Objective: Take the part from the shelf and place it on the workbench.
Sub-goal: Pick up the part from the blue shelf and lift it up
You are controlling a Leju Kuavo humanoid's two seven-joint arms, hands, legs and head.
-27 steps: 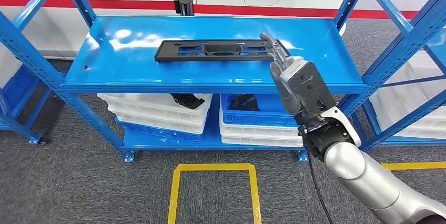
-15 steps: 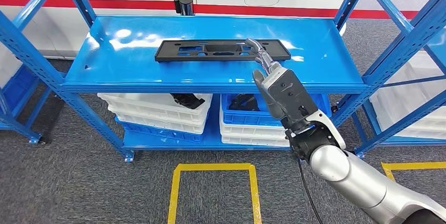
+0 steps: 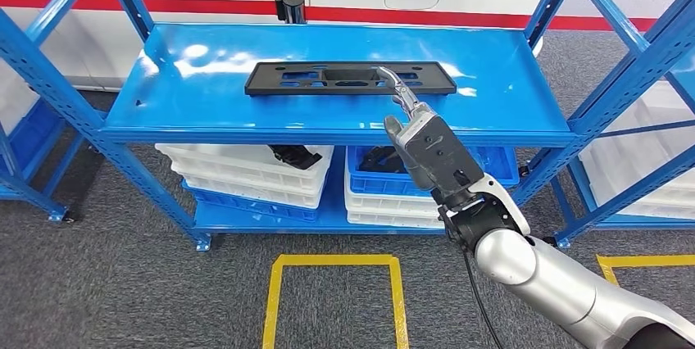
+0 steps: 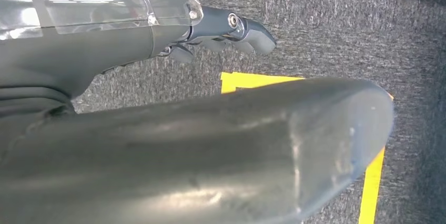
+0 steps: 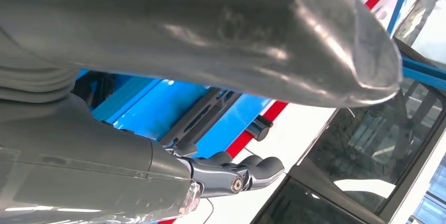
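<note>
The part (image 3: 328, 79) is a long flat black plate with cut-outs, lying across the back middle of the blue shelf top (image 3: 205, 111). My right hand (image 3: 422, 140) reaches in from the lower right with its fingers stretched out and nothing in them. Its fingertips (image 3: 387, 75) overlap the part's right-of-middle section; I cannot tell whether they touch it. In the right wrist view the dark fingers (image 5: 236, 174) point past the part (image 5: 202, 113) on the blue surface. My left hand (image 4: 226, 27) hangs over grey floor, holding nothing.
White and blue bins (image 3: 254, 177) with dark parts fill the lower shelf. A black cylinder (image 3: 289, 6) stands behind the shelf's back edge. More blue racks (image 3: 631, 120) flank both sides. A yellow floor outline (image 3: 332, 296) lies in front.
My right hand has moved slightly left and is still over the part's right-of-middle section. The part has not moved.
</note>
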